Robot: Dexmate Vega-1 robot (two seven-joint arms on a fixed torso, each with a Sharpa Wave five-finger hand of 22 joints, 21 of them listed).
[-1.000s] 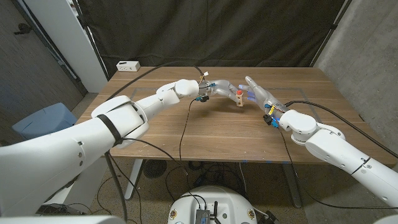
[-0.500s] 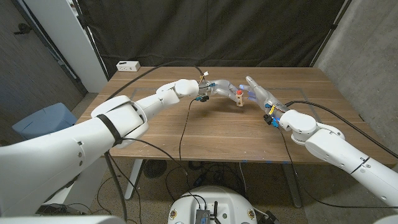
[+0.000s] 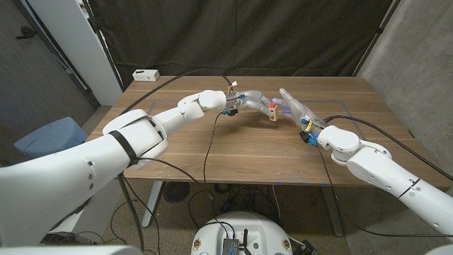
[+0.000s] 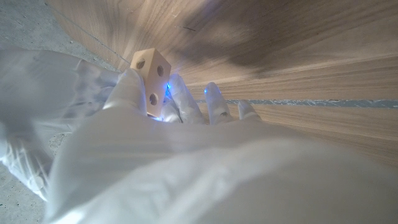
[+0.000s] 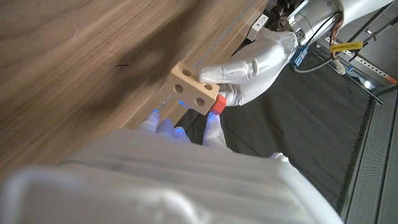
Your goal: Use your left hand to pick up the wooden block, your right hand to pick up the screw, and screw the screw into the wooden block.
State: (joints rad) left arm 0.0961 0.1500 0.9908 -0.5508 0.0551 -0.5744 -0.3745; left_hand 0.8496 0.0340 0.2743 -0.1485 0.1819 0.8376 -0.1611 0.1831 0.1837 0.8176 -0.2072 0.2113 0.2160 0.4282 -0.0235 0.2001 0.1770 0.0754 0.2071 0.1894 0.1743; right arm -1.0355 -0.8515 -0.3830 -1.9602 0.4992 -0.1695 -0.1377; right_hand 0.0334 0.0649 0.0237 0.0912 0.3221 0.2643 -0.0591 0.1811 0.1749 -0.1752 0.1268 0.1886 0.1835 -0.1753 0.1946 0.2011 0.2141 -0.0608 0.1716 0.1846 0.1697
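Note:
My left hand [image 3: 249,101] holds the small wooden block [image 3: 272,114] a little above the middle of the table's far half. The block [image 4: 151,73] has round holes in its faces and sits between the thumb and fingers [image 4: 181,99]. A screw with a red head [image 3: 272,105] stands in the top of the block. My right hand [image 3: 294,108] comes in from the right, its fingertips [image 5: 213,126] open near the red head [image 5: 216,106]. One right finger points away toward the table's back. My left hand [image 5: 252,68] grips the block's left side.
A white power strip [image 3: 145,74] lies at the table's far left corner. A black cable [image 3: 210,145] runs from the left wrist over the table [image 3: 248,156] to its front edge. A blue bin [image 3: 49,136] stands on the floor at the left.

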